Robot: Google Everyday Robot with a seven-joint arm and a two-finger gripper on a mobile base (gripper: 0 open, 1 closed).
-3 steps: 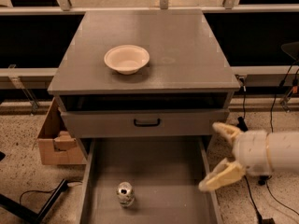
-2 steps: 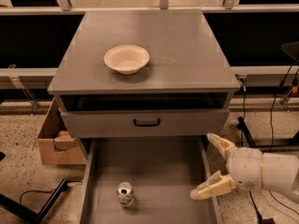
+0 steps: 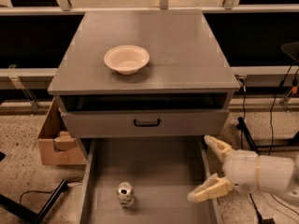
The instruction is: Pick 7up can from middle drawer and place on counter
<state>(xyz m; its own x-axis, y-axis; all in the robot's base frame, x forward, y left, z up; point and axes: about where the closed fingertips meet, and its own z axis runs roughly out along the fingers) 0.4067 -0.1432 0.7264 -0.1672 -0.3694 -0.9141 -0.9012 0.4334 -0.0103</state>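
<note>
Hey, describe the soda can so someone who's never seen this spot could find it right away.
Look at the grey cabinet with a bowl on top, then down to its pulled-out drawer. The soda can stands alone on the drawer floor, front left, across from the open claw at the right wall: small, silvery-topped, nothing beside it.

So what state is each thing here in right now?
middle drawer: pulled open.
7up can: upright on the middle drawer's floor, not held.
upper drawer: pushed in.
bowl: upright on the counter, empty.
gripper: jaws open, holding nothing, at the middle drawer's right wall.
cardboard box: open on top.
</note>
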